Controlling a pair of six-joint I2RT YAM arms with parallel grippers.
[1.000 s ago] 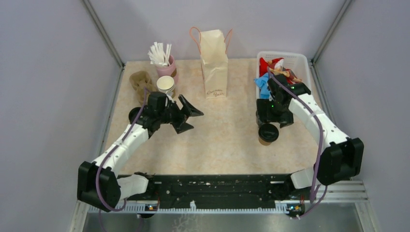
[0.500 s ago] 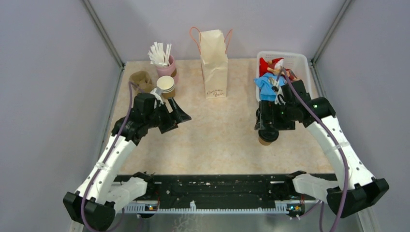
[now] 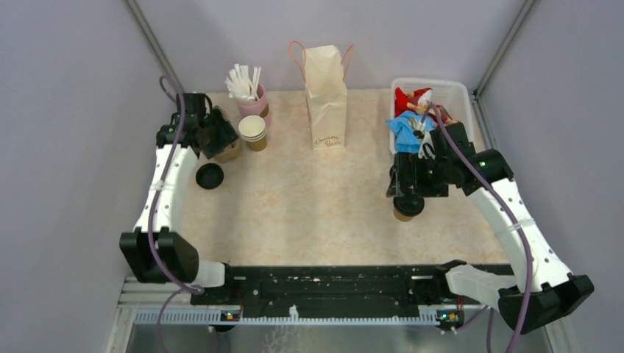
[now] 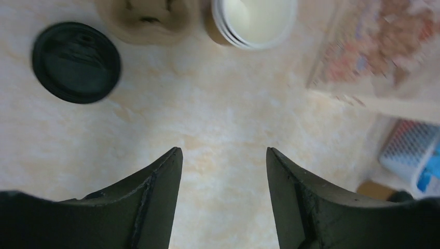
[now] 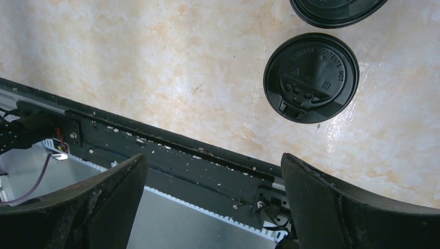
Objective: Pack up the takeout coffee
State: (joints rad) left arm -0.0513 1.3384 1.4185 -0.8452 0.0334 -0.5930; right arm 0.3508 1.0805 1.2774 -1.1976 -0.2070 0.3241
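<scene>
— Near the right edge of the table (image 3: 338,220), hovering by a lidded cup (image 5: 311,78) with the right gripper (image 5: 211,158) spread wide. Packing yet?
— Not yet: sitting outside the paper bag (image 3: 326,95), with the left gripper (image 4: 223,151) gaping, empty.

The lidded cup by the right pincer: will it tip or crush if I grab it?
Upright and short, the lidded cup probably resists tipping. Its paper wall likely dents under a hard squeeze, though the black lid should stiffen the top. Weight is a guess: the lid hides any contents.
</scene>
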